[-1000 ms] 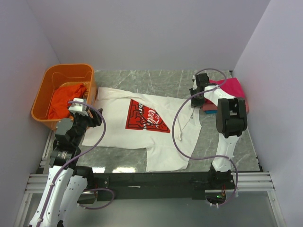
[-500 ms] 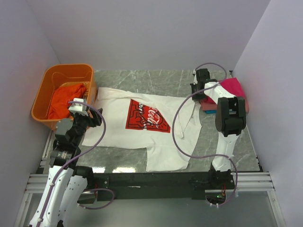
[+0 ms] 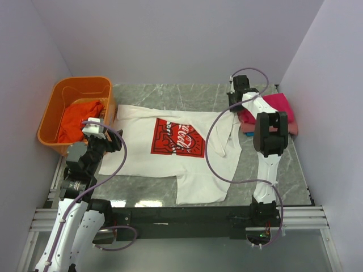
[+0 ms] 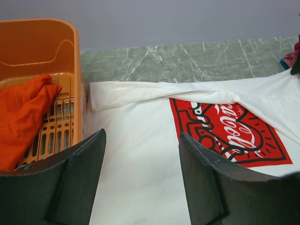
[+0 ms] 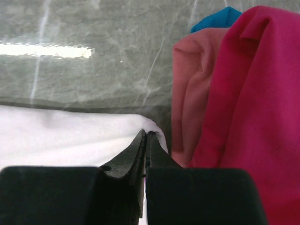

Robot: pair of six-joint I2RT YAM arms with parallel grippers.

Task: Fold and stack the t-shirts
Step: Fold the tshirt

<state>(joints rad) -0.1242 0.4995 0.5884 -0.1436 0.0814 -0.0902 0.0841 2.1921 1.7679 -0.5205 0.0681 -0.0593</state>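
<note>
A white t-shirt (image 3: 170, 153) with a red print (image 3: 177, 137) lies spread across the table. My right gripper (image 3: 232, 106) is at its far right corner. In the right wrist view the right gripper (image 5: 146, 134) is shut on the white t-shirt's edge (image 5: 70, 136). Beside it lies a stack of folded t-shirts: magenta (image 5: 258, 93) on top, pink (image 5: 187, 89) and blue (image 5: 215, 18) below. My left gripper (image 4: 140, 136) hangs open over the white t-shirt's left part (image 4: 136, 159), holding nothing. An orange-red t-shirt (image 3: 79, 120) lies in the basket.
The orange plastic basket (image 3: 54, 99) stands at the far left, its slotted wall (image 4: 61, 126) close to my left fingers. The folded stack (image 3: 275, 107) sits at the far right by the side wall. Grey marble table (image 3: 170, 93) shows behind the shirt.
My right gripper shut on the white t-shirt's far right edge and drew it toward the back. The shirt's top edge and print straightened. The left arm stayed still.
</note>
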